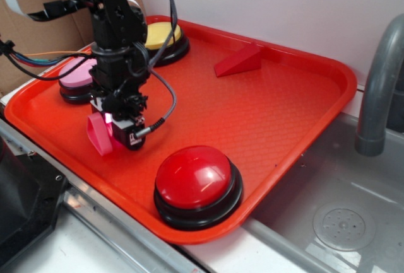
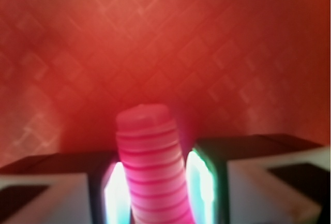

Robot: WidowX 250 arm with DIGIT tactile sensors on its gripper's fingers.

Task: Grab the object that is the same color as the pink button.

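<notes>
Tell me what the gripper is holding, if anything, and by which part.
The gripper is shut on the pink toy bolt, clamped on its ribbed shaft; the flat head sticks out to the side, above the red tray.

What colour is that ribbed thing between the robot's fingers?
Pink: the toy bolt shows best in the wrist view, ribbed along its shaft.

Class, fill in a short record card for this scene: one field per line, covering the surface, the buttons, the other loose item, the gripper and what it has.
Surface: red tray, beside a sink
Buttons: pink button far left, partly hidden by the arm; yellow button at the back; red dome button at the near edge
Other item: red wedge near the back
Gripper: low over the tray, fingers on either side of the bolt's ribbed shaft
Held item: pink toy bolt; its flat head shows at the gripper's side
</notes>
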